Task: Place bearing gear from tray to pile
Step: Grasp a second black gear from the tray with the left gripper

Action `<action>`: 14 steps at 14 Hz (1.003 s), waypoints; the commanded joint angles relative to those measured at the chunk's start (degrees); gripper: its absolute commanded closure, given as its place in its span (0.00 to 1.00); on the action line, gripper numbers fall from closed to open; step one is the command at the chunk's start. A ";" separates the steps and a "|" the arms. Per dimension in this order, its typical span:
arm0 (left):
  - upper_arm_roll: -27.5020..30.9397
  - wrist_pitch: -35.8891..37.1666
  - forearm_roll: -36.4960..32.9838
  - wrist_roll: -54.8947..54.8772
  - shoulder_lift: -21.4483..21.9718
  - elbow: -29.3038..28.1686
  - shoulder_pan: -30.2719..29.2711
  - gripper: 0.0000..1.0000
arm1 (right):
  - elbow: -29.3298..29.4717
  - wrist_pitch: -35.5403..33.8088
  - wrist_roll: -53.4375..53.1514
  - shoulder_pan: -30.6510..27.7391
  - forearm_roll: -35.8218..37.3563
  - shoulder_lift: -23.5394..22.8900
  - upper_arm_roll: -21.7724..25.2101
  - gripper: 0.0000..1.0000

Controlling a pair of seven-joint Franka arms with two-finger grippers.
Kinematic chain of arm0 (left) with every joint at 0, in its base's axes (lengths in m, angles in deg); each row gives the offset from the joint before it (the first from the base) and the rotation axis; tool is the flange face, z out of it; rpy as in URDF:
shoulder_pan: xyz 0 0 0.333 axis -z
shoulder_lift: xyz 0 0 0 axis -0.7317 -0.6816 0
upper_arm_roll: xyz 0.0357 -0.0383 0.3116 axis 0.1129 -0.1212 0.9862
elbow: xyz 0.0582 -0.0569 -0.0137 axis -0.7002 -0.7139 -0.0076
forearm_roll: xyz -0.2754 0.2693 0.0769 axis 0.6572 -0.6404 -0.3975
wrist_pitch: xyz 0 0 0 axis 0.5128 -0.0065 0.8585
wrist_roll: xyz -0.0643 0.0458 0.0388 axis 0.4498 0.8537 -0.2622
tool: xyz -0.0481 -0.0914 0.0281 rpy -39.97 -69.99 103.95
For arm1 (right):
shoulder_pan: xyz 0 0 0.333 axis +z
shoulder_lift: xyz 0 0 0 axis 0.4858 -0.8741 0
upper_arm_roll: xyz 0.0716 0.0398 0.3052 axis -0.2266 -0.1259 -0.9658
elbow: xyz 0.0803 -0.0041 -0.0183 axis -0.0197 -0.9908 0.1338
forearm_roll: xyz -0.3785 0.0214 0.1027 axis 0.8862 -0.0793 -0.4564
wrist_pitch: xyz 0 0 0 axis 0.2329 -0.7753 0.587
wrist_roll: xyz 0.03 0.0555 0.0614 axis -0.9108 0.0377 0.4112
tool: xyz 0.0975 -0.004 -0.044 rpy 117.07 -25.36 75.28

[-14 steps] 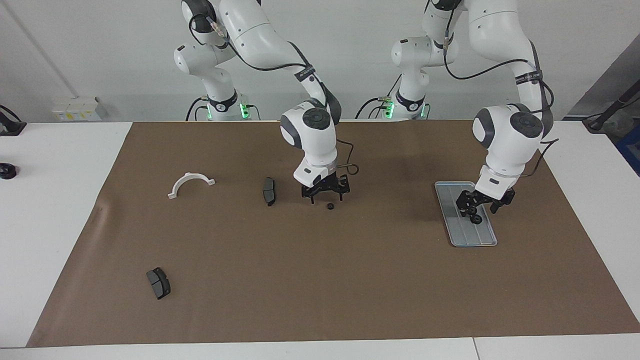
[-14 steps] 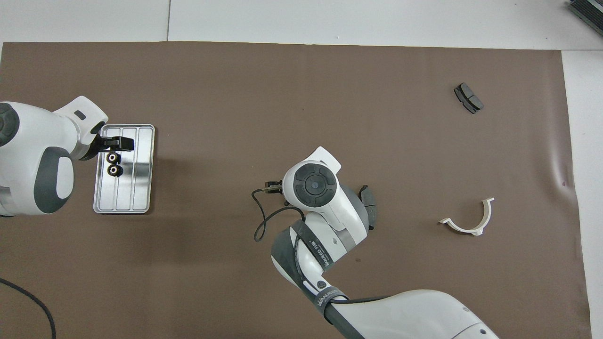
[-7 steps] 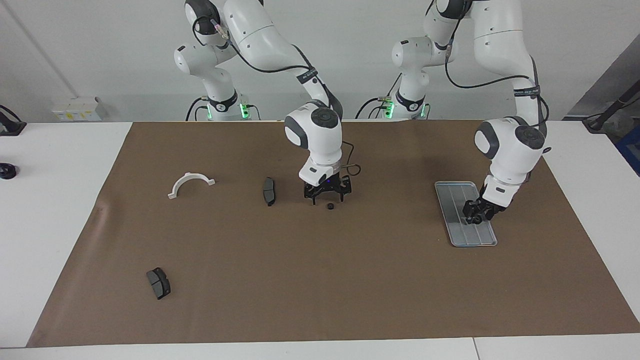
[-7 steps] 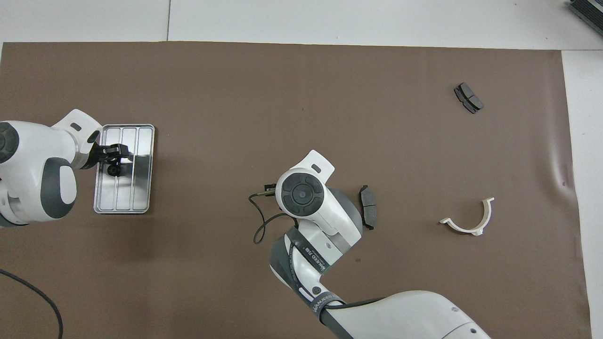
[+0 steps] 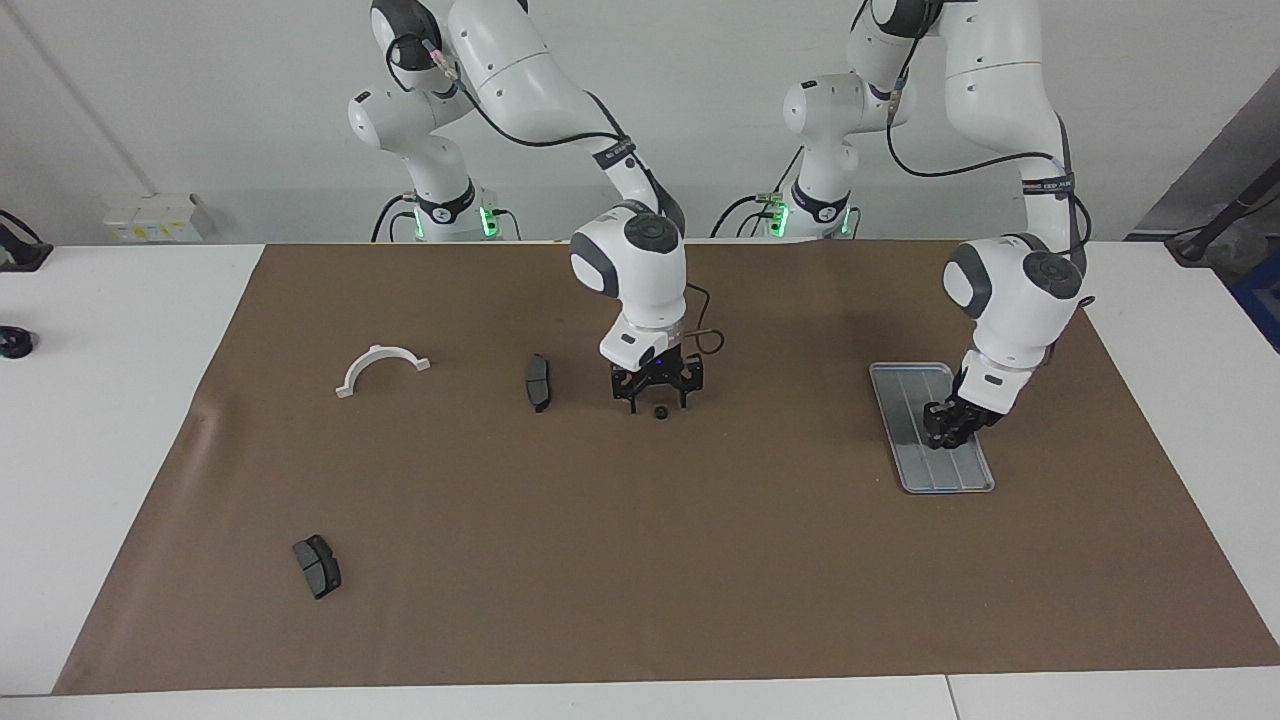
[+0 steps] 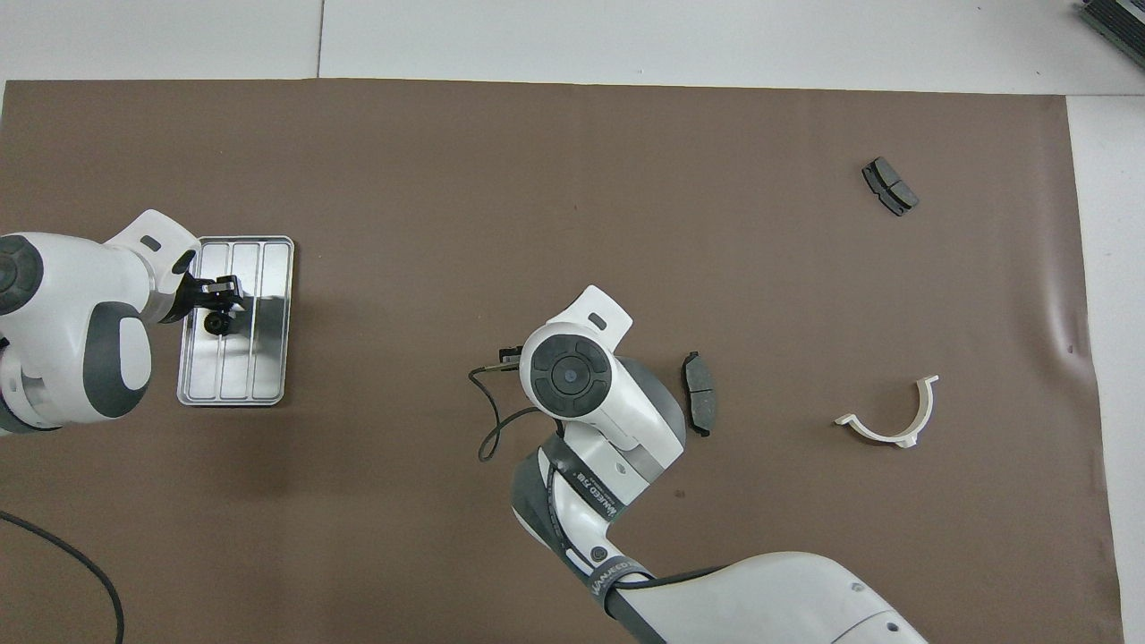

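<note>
1. Showing the pick stage: the left gripper (image 5: 945, 430) is lowered onto the flat grey ridged metal tray (image 5: 905, 385) at mid-height of the facing view, toward the left arm's end of the table. Whether it is open or closed cannot be told.
2. One small black ring-shaped bearing gear (image 6: 215, 324) is seen on the tray in the overhead view, just below the left gripper in that frame. Whether a second one lies hidden under the gripper cannot be told.
3. The right gripper (image 5: 657, 398) is held with its jaws wide, empty, at the centre of the facing view, just above a lone small black gear (image 5: 660, 411) lying on the brown mat (image 5: 640, 560). This spot is judged to be the pile.
4. Risks from here:
   - An off-centre grip on a small round part could let the gear squirt sideways and roll along the tray's ridges.
   - The light tray could be dragged or tipped if a fingertip catches a ridge or the rim.
   - The visible gear could be knocked by the gripper on lifting.
   - The arms could meet over the pile if the right gripper is not withdrawn.
</note>
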 commanded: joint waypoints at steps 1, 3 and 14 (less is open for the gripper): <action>0.02 1.30 0.73 -0.35 1.76 -0.42 -0.24 1.00 | 0.87 1.70 -3.70 0.71 3.44 -1.72 0.20 0.17; -0.07 1.56 0.73 0.26 3.07 0.55 0.46 1.00 | 0.78 1.62 -3.70 0.63 3.53 -1.72 0.20 0.19; 0.19 3.06 0.47 17.82 2.82 3.62 19.69 1.00 | 1.75 1.09 -3.70 -0.08 3.45 -1.63 0.37 1.00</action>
